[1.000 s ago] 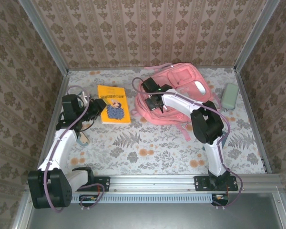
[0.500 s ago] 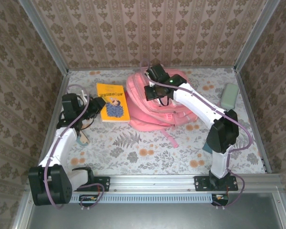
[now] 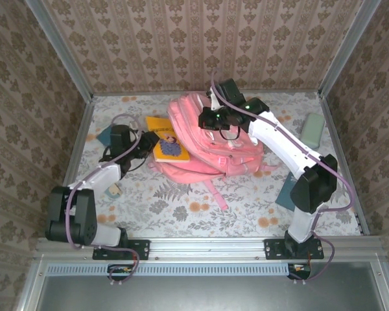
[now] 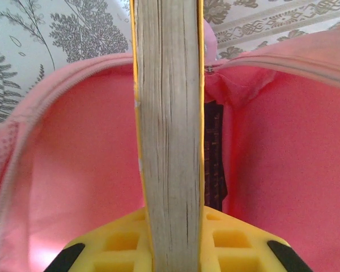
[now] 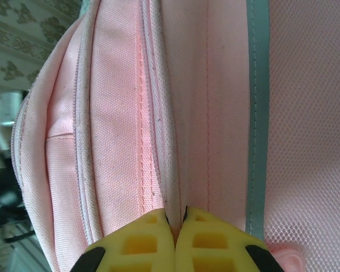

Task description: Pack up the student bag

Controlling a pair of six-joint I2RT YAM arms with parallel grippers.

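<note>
bag: student bag [image 3: 211,152] lies mid-bench toward the far edge, with its mouth turned to the left edge.
right fingers: right fingers [image 5: 136,243] are pinched shut on a fold of bag fabric beside a zip line. They look to be holding the upper side of the mouth up.
left fingers: left fingers [image 4: 232,241] are narrow, clamped on a yellow book [image 3: 167,146] with a pad on each cover.
book: the leading end is inside the bag mouth and the rest sticks out toward the left edge, roughly half in by my estimate.
done: mouth is open and held, and the book has started in.
left to do: push the book fully in and release it. Then probably the loose items, then zip up. My read is early-to-mid task.
loose items: pale green case [image 3: 313,129] near the far right corner, teal flat item [image 3: 106,137] by the left edge, blue flat item [image 3: 285,193] beside the right arm and partly hidden.
left wrist adds: book pages seen edge-on, upright between pink lining [image 4: 79,164] on both sides. A dark flat item sits deeper in beside the book, but there looks to be plenty of room.
right wrist adds: grip detail, meaning seam, zip tracks, grey reflective stripe [image 5: 257,113] and mesh at the right.
top view adds: the layout, how much of the book is out, and the loose items. Grip detail is too small to read there.
</note>
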